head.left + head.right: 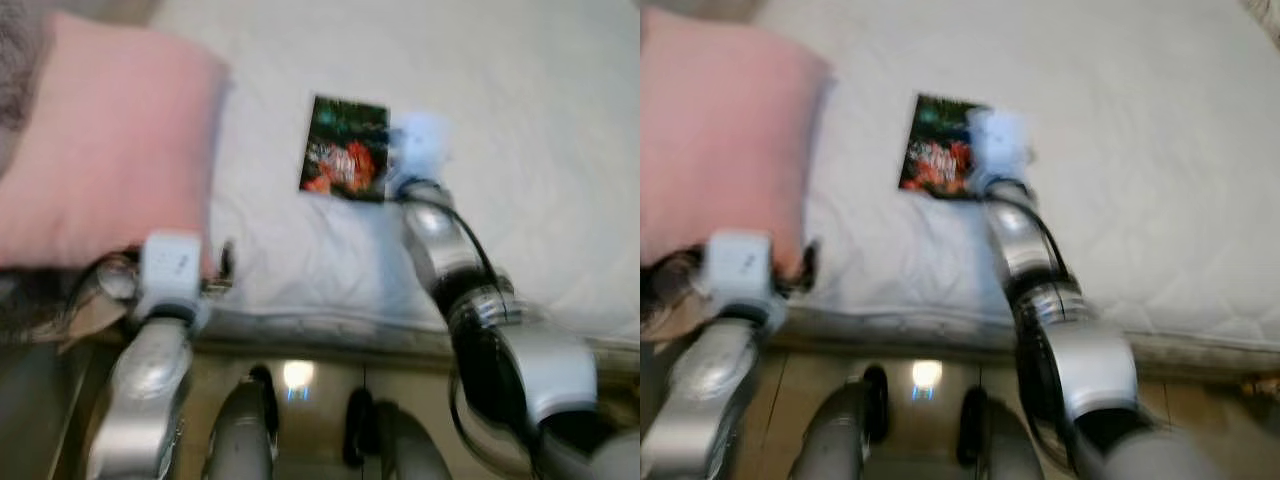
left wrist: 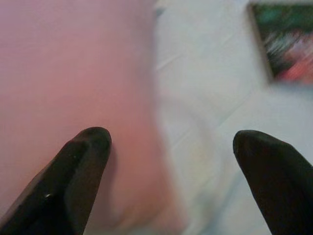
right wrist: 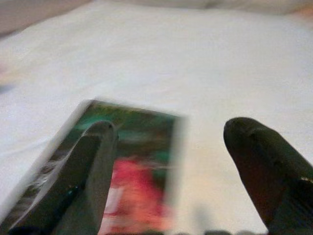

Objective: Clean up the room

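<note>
- The robot stood at the edge of a bed (image 1: 520,110) covered in a white quilted sheet, and the head views were blurred.
- A dark book (image 1: 345,148) with a green and red cover lay flat on the bed, well apart from the bed's near edge.
- The right gripper (image 3: 168,142) was stretched out over the bed, its fingers (image 3: 85,176) spread wide apart and holding nothing.
- In the right wrist view one finger lay across the book's cover while the other sat over bare sheet beyond the book's edge; I could not tell whether either finger touched anything.
- A large pink pillow (image 1: 100,140) lay on the bed, to the side of the book.
- The left gripper (image 2: 171,147) was near the bed's edge by the pillow, its fingers (image 2: 73,176) also open and empty.
- One left finger pointed at the pillow, the other at the white sheet, and the pillow's edge fell in the gap between them.
- The book lay farther off, beyond the sheet-side left finger.
</note>
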Controlling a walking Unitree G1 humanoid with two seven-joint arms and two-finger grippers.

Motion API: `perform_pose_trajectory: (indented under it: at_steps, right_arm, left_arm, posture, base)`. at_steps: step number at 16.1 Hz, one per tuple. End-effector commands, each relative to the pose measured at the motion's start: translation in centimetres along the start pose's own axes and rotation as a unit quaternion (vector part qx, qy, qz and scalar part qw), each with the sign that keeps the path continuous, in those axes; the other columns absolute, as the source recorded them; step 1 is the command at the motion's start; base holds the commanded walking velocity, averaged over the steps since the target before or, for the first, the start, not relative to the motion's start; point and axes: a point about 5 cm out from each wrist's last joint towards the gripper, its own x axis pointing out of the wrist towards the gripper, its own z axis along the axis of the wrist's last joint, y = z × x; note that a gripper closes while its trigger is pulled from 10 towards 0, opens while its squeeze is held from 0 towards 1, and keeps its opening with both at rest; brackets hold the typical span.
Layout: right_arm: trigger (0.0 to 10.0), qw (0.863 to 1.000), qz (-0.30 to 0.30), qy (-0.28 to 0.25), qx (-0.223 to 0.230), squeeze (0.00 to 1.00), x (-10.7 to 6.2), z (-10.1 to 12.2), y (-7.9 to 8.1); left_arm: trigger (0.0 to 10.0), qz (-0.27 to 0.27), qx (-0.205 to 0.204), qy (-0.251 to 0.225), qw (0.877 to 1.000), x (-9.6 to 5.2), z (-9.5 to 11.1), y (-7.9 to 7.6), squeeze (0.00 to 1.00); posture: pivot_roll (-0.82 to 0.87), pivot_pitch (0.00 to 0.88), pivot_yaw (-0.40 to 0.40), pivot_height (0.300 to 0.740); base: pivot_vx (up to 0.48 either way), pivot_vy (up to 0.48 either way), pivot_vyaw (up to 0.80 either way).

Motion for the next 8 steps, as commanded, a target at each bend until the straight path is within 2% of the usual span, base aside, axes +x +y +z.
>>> perform_pose_trajectory:
  at_steps: [1, 3, 5, 6, 7, 8]
  right_arm:
    - [10.0, 0.999, -0.020, -0.010, -0.027, 0.00, -2.1, -2.0, -0.2]
    - [10.0, 0.998, -0.057, -0.021, -0.007, 0.00, -5.4, -3.9, -1.2]
    - [10.0, 0.998, -0.043, -0.052, -0.019, 0.00, -6.9, -3.6, -1.3]
    - [10.0, 0.995, -0.047, -0.082, -0.036, 0.00, -9.5, -3.3, -2.6]
    - [10.0, 0.994, -0.053, -0.084, -0.042, 0.00, -10.0, -3.4, -3.2]
    - [10.0, 0.993, -0.069, -0.084, -0.053, 0.00, -10.8, -3.3, -4.3]
  left_arm:
    - [10.0, -0.029, -0.030, 0.025, 0.999, 0.3, -1.4, -0.9, 0.00]
    - [10.0, -0.044, -0.030, 0.029, 0.998, 1.3, -1.9, -1.3, 0.00]
    - [10.0, -0.057, -0.017, 0.013, 0.998, 1.7, -1.5, -1.7, 0.00]
    - [10.0, -0.077, 0.006, -0.028, 0.997, 3.1, -0.1, -2.4, 0.00]
    - [10.0, -0.079, 0.008, -0.037, 0.996, 3.5, 0.2, -2.5, 0.00]
    - [10.0, -0.071, 0.002, -0.051, 0.996, 4.8, 1.0, -2.7, 0.00]
  posture:
    - [0.19, 0.124, -0.057, 0.736]
    - [0.12, 0.085, -0.018, 0.736]
    - [0.10, 0.074, -0.006, 0.736]
    - [0.06, 0.057, 0.020, 0.736]
    - [0.04, 0.048, 0.030, 0.736]
    - [0.02, 0.039, 0.042, 0.736]
  base:
    - [0.000, 0.000, 0.00]
    - [0.000, 0.000, 0.00]
    - [0.000, 0.000, 0.00]
    - [0.000, 0.000, 0.00]
    - [0.375, 0.000, 0.00]
    - [0.480, 0.000, 0.00]
